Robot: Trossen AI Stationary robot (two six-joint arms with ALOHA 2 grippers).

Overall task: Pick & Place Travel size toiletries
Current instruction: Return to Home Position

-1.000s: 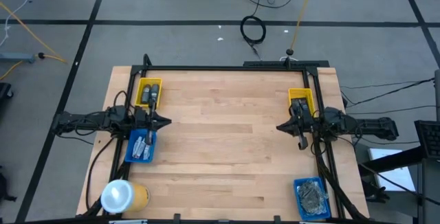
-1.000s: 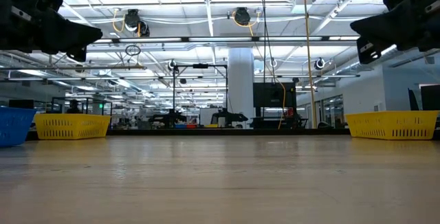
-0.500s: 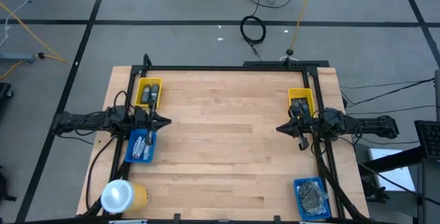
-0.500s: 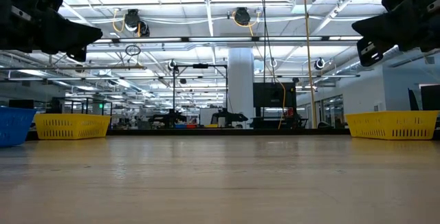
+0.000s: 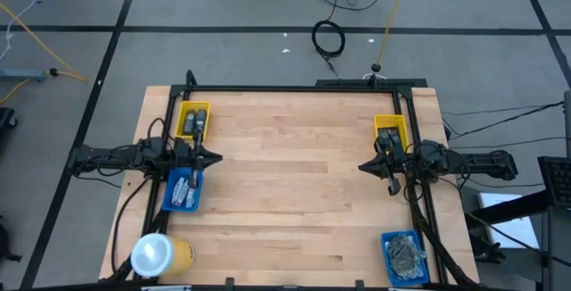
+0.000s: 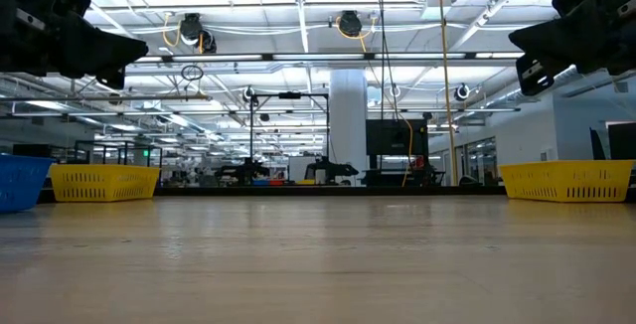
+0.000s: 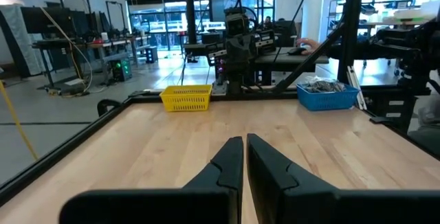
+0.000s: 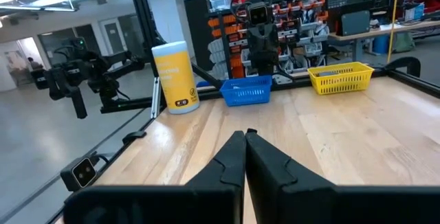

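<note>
Both arms sit at the edges of the tabletop (image 5: 294,193), your left gripper (image 5: 217,158) and right gripper (image 5: 361,166) pinched shut and empty, the travel size toiletries (image 5: 407,255) tucked in the baskets (image 5: 384,236), so your only risk is a dropping arm clipping a basket rim

One table (image 5: 294,193). Two arms, one at the table's left edge (image 5: 116,157) and one at its right edge (image 5: 468,162). Two yellow trays (image 5: 181,121) (image 5: 390,119) toward the table's far corners. Two blue trays, one at the left edge (image 5: 198,177) and one at the near right corner (image 5: 385,237). One yellow cylinder (image 5: 161,254) at the near left corner. The toiletries (image 5: 185,190) in the trays lie too heaped to count.
</note>
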